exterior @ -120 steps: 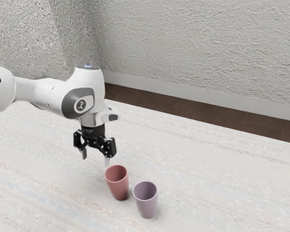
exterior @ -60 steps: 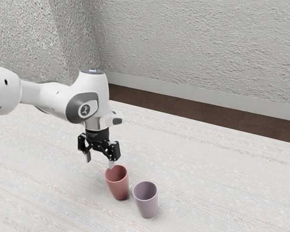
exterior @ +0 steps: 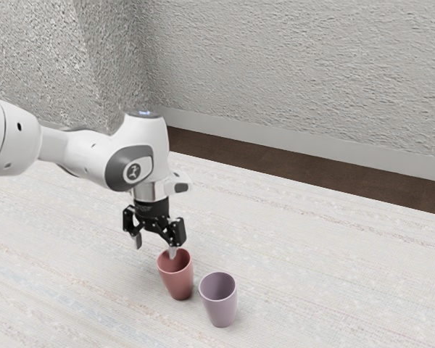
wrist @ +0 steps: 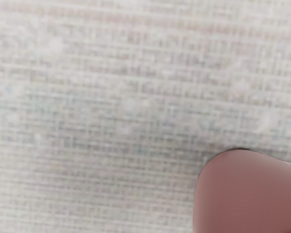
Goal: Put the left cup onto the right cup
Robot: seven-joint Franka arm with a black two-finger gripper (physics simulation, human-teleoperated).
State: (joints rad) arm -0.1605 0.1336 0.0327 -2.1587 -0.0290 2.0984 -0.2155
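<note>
A dusty-red cup stands upright on the pale woven tabletop, and a mauve cup stands upright just to its right in the exterior view. My black gripper hangs open over the red cup's rim on the side away from the mauve cup. One fingertip dips at the red cup's mouth, the other stands outside it. In the wrist view the red cup shows as a blurred rounded shape close under my hand.
The white arm comes in from the exterior view's left. A rough grey wall and a dark floor strip lie behind the table's far edge.
My hand has moved down and toward the exterior view's right, from above and beside the red cup to its rim. Both cups stand where they were.
</note>
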